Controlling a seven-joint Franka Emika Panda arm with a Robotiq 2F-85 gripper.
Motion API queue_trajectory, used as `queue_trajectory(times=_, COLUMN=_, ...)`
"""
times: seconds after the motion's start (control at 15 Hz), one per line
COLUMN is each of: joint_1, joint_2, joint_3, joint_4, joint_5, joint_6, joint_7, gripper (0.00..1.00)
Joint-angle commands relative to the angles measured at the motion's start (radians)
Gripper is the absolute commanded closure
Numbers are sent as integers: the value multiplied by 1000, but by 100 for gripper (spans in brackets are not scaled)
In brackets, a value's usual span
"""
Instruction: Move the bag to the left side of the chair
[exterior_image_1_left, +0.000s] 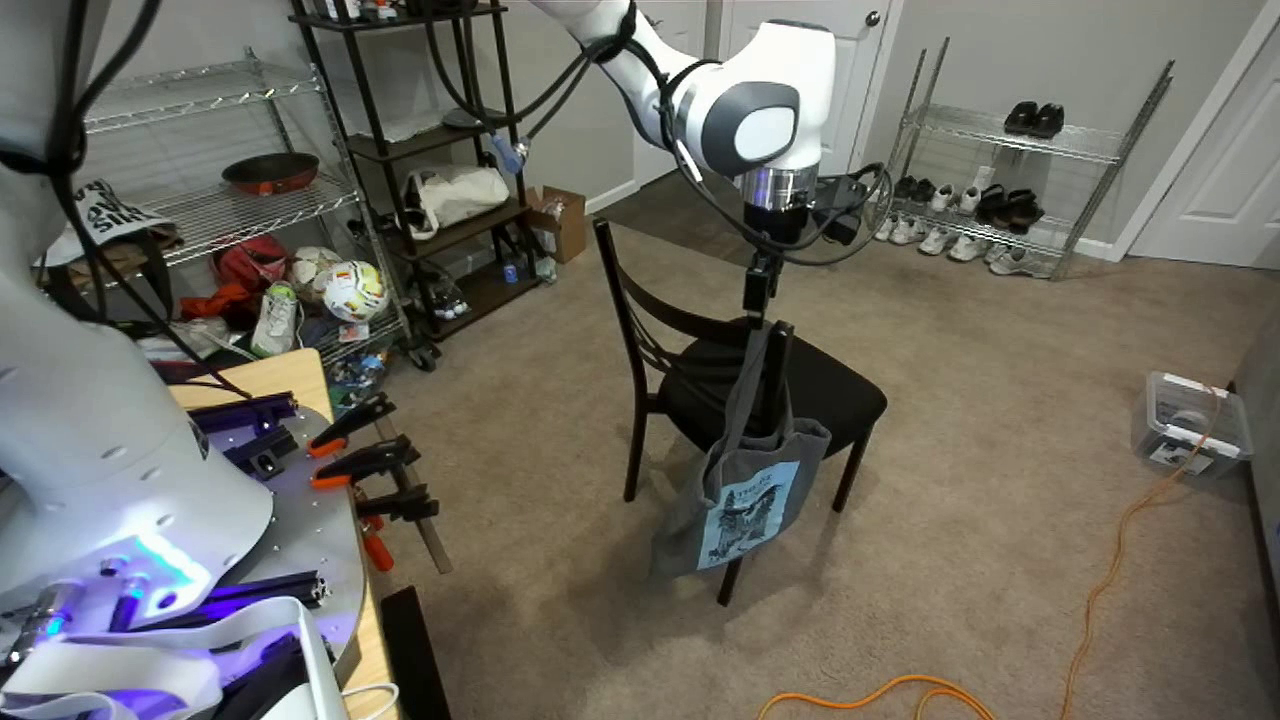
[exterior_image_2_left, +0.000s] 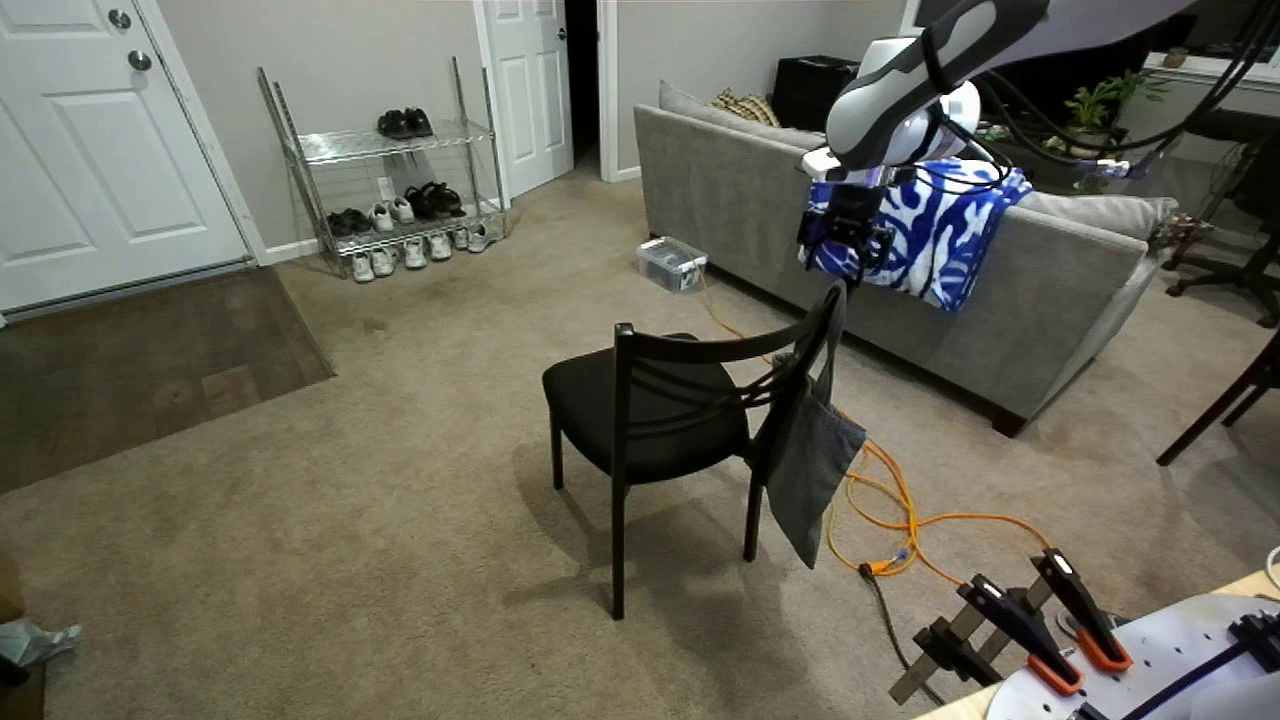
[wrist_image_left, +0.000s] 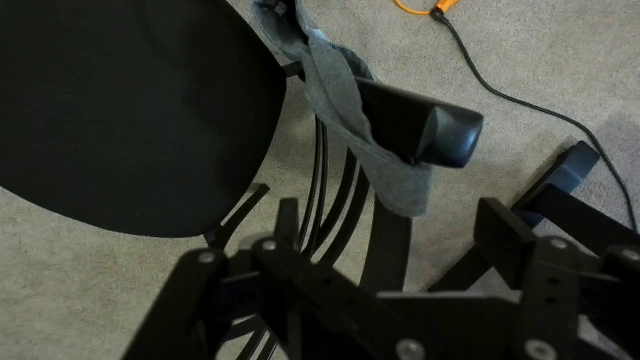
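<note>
The blue-grey bag (exterior_image_1_left: 755, 508) hangs by its long handles from the top of a backrest post of the black chair (exterior_image_1_left: 838, 392), with its pale print showing. The bag (exterior_image_2_left: 815, 465) and chair (exterior_image_2_left: 650, 415) also show in an exterior view, the bag hanging beside the backrest. My gripper (exterior_image_1_left: 757, 312) points down just above the post and handle; it also shows in an exterior view (exterior_image_2_left: 850, 272). In the wrist view the gripper (wrist_image_left: 390, 207) has its fingers wide apart. The bag's handle (wrist_image_left: 345, 112) loops around the post, its end lying in front of the gap between the fingers.
A grey sofa (exterior_image_2_left: 720, 200) stands beyond the chair. An orange cord (exterior_image_2_left: 905, 510) lies on the carpet near the bag. Clamps (exterior_image_1_left: 370, 460) stick out from the robot's table edge. A wire rack (exterior_image_1_left: 230, 200) and a black shelf (exterior_image_1_left: 460, 235) stand along the wall.
</note>
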Motion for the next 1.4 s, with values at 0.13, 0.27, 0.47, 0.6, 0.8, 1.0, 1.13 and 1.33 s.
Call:
queue_trajectory(times=0.13, joint_1=-4, joint_2=-21, joint_3=-5, joint_4=-31, joint_5=-5, joint_6=13, joint_7=-8, gripper=0)
queue_trajectory(times=0.27, joint_1=-3, joint_2=-19, joint_3=-8, joint_4=-31, joint_5=-6, joint_6=13, joint_7=-7, gripper=0)
queue_trajectory(times=0.47, joint_1=-3, joint_2=-17, joint_3=-11, joint_4=-31, joint_5=-7, joint_6=12, joint_7=-6, gripper=0)
queue_trajectory(times=0.6, joint_1=-3, joint_2=-16, joint_3=-11, joint_4=-33, joint_5=-8, joint_6=13, joint_7=-7, gripper=0)
queue_trajectory(times=0.8, joint_1=-4, joint_2=-16, joint_3=-9, joint_4=-36, joint_5=-6, joint_6=13, joint_7=-11, gripper=33)
queue_trajectory(times=1.0, joint_1=-4, joint_2=-16, joint_3=-9, joint_4=-38, joint_5=-6, joint_6=13, joint_7=-11, gripper=53)
queue_trajectory(times=1.13, joint_1=-5, joint_2=-17, joint_3=-9, joint_4=-40, joint_5=-6, joint_6=14, joint_7=-11, gripper=66)
queue_trajectory(times=1.33, joint_1=-5, joint_2=-18, joint_3=-9, joint_4=-44, joint_5=-6, joint_6=14, joint_7=-11, gripper=85)
